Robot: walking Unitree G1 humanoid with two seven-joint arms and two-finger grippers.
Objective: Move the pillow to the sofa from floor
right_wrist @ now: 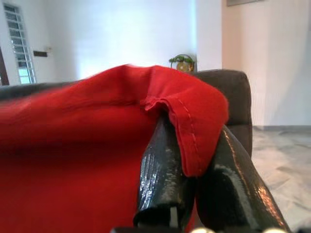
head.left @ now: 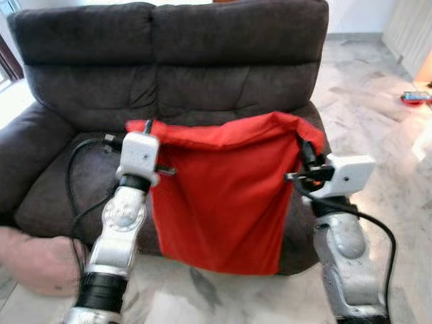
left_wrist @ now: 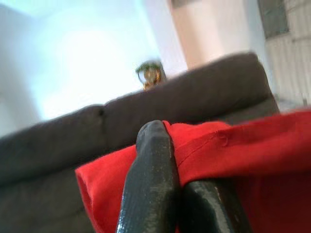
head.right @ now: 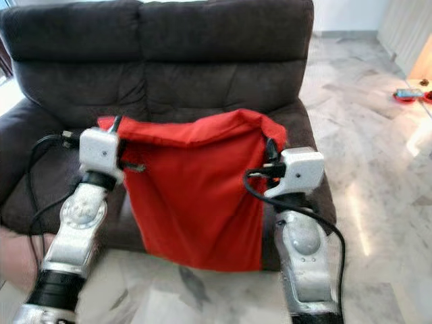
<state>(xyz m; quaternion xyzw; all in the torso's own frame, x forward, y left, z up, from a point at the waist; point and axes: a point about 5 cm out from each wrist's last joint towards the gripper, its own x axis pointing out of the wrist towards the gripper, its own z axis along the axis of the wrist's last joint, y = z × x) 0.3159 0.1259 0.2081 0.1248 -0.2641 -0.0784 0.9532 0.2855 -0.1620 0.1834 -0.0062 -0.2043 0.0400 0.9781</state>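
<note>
A flat red pillow point(head.left: 223, 196) hangs in the air in front of a dark grey two-seat sofa point(head.left: 169, 61), its lower edge just above the marble floor. My left gripper point(head.left: 146, 128) is shut on the pillow's top left corner point(left_wrist: 194, 145). My right gripper point(head.left: 305, 150) is shut on its top right corner point(right_wrist: 194, 121). The cloth folds over the black fingers point(right_wrist: 160, 170) in the right wrist view. The pillow hides the front of the right seat cushion.
A pinkish cushion point(head.left: 34, 260) lies on the floor at the lower left beside the sofa's armrest point(head.left: 27, 155). A red object point(head.left: 415, 98) sits on the marble floor point(head.left: 378, 135) at the far right. Open floor stretches to the right.
</note>
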